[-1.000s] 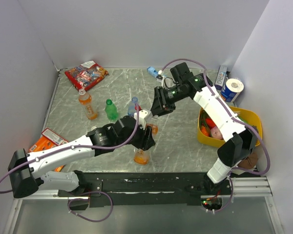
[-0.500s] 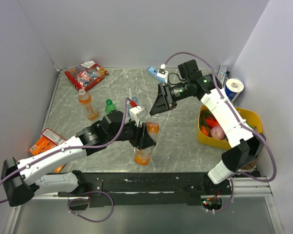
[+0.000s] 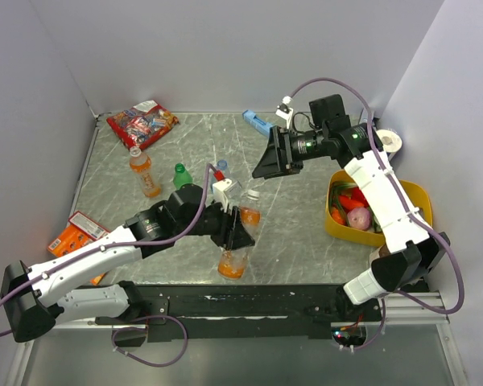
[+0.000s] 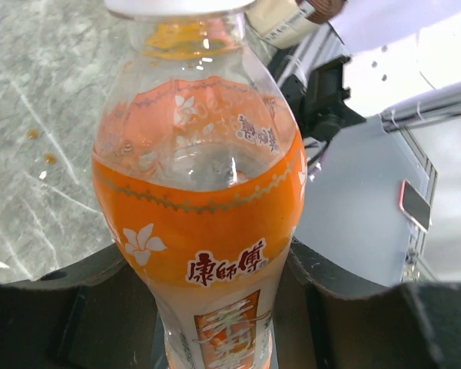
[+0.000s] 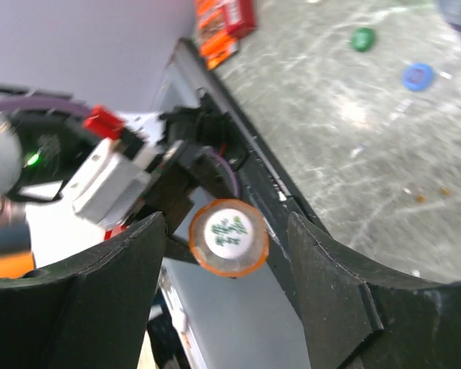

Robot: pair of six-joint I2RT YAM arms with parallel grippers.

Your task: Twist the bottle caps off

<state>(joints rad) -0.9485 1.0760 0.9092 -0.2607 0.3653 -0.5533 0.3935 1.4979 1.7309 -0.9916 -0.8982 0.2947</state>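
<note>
My left gripper (image 3: 235, 229) is shut on an orange bottle (image 3: 240, 241) and holds it tilted above the table's near middle. In the left wrist view that bottle (image 4: 203, 231) fills the frame, with the black fingers (image 4: 92, 284) pressed to both sides. My right gripper (image 3: 263, 163) hangs open, up and right of the bottle's white neck (image 3: 252, 195). In the right wrist view the held bottle's white cap (image 5: 229, 237) shows beyond the spread jaws and touches neither. A second orange bottle (image 3: 145, 173) and a green bottle (image 3: 180, 178) stand at the left. The clear bottle is mostly hidden by the left arm.
A yellow bin (image 3: 417, 193) of fruit stands at the right. A red snack bag (image 3: 141, 125) lies at the back left and an orange packet (image 3: 74, 233) at the left edge. A green cap (image 5: 361, 37) and a blue cap (image 5: 417, 75) lie on the table.
My right gripper has lifted away from the held bottle toward the back right and has opened. The white cap is still on the bottle. The left arm shifted slightly and still grips the bottle.
</note>
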